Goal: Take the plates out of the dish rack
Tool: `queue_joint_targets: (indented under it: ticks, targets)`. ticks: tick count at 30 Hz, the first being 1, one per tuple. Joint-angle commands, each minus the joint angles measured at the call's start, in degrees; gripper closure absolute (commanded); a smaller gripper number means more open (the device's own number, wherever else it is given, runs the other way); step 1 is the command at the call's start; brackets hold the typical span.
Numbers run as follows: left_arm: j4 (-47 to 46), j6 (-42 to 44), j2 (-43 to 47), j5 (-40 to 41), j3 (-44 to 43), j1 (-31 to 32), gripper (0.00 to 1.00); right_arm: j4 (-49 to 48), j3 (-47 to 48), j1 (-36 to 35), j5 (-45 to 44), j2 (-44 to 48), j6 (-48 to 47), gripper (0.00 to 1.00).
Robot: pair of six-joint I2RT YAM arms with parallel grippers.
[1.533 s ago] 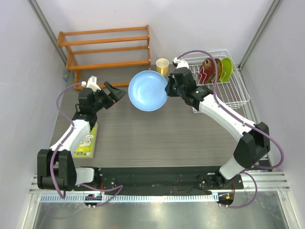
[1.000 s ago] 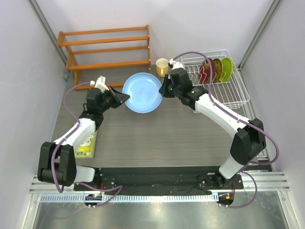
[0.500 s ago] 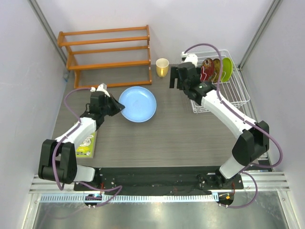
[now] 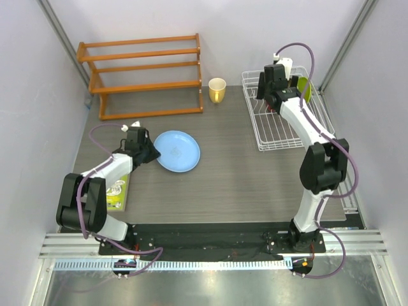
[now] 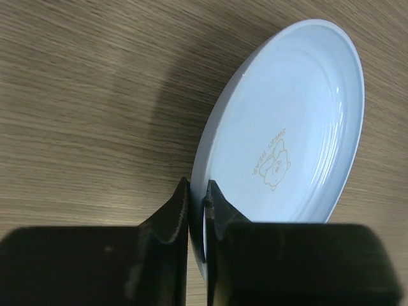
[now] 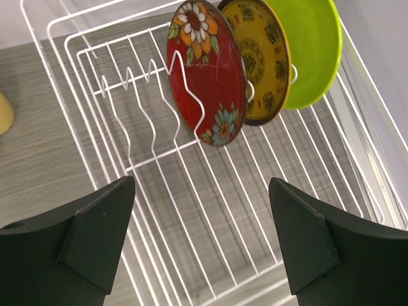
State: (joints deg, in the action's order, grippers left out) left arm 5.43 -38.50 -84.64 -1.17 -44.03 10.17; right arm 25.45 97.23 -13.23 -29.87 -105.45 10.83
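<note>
L end effector (image 5: 197, 199) pinches blue plate (image 5: 299, 95); logo txt (image 5: 273, 159) reads 'SWEET BEAR'.

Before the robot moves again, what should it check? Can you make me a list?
1. Left gripper shut on the blue plate rim: ok.
2. Blue plate lying flat on the table: cannot tell, it looks tilted.
3. Right gripper open, holding nothing: ok.
4. Red plate upright in the rack, in front of the right gripper: ok.
5. Rack unloaded: not ok; the red plate, yellow plate and green plate are still inside.
</note>
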Motion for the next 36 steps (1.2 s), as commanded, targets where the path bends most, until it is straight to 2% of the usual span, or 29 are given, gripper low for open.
queue_joint_targets:
  ticks: [1, 3, 4, 5, 6, 7, 11, 15, 25, 28, 31, 32, 36]
  targets:
    - [3.79, 2.20, -1.49, 8.46, -2.02, 0.20, 0.83, -0.14, 8.04, 0.75, -0.45, -4.58, -3.79, 0.09]
    - [5.37, 2.55, -1.84, 10.39, -2.55, 0.20, 0.72, -0.05, 11.55, 1.54, -0.80, -8.36, -4.50, 0.09]
    - [5.64, 2.64, -1.76, 10.92, -2.55, 0.20, 0.58, 0.21, 13.06, 1.72, -0.98, -9.67, -5.29, 0.09]
    - [5.99, 2.64, -1.67, 11.45, -2.64, 0.20, 0.52, 0.47, 14.46, 1.89, -2.03, -11.25, -5.81, 0.09]
    - [6.60, 2.64, -0.88, 12.50, -2.64, 0.20, 0.42, 0.65, 15.87, 1.90, -2.65, -13.62, -6.34, 0.09]
    - [6.61, 2.47, -0.35, 12.77, -2.47, 0.20, 0.26, 0.74, 18.23, 2.24, -3.26, -14.86, -6.78, 0.09]
    - [8.01, 3.08, 2.81, 15.58, -2.64, 0.20, 0.21, 0.56, 23.70, 3.04, -5.46, -19.96, -10.47, 0.09]
    - [8.19, 3.87, 6.50, 15.32, -3.52, 0.20, 0.18, 0.56, 28.44, 4.88, -3.71, -23.75, -12.23, 0.09]
    - [6.87, 4.40, 9.14, 11.54, -8.09, 0.20, 0.17, -0.05, 29.77, 8.31, 2.27, -26.74, -12.76, 0.12]
    - [6.35, 4.57, 9.06, 11.19, -8.27, 0.20, 0.17, -0.23, 29.51, 9.28, 5.16, -27.35, -12.33, 0.19]
    - [6.17, 4.93, 8.97, 11.28, -8.26, 0.20, 0.17, -0.58, 29.59, 10.24, 8.42, -27.88, -11.28, 0.29]
    - [6.17, 4.93, 8.88, 11.28, -8.26, 0.20, 0.17, -0.84, 29.51, 10.59, 10.51, -27.97, -11.01, 0.37]
    - [5.99, 5.01, 8.27, 11.45, -8.18, 0.20, 0.17, -1.11, 29.59, 12.00, 14.83, -29.02, -8.37, 0.44]
